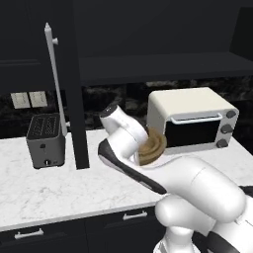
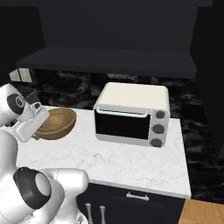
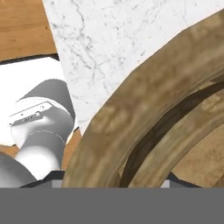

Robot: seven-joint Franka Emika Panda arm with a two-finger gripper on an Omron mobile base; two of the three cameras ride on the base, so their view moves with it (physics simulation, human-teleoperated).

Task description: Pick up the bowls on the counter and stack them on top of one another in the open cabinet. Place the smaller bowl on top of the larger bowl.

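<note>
No readable text, no labels, no brands, no numbers on anything here

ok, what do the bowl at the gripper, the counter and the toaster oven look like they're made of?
Bowl: wood, matte brown, mottled grain showing close up in the hand view. Counter: white marble look, faint grey veining, smooth. Toaster oven: cream casing, probably painted metal, with a dark glossy door, likely glass, and dark grey knobs; the render leaves that open.

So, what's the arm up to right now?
Fingers' state hidden behind bowl. Wooden bowl tilted at the hand, above the counter. Toaster oven beside it, apart.
</note>
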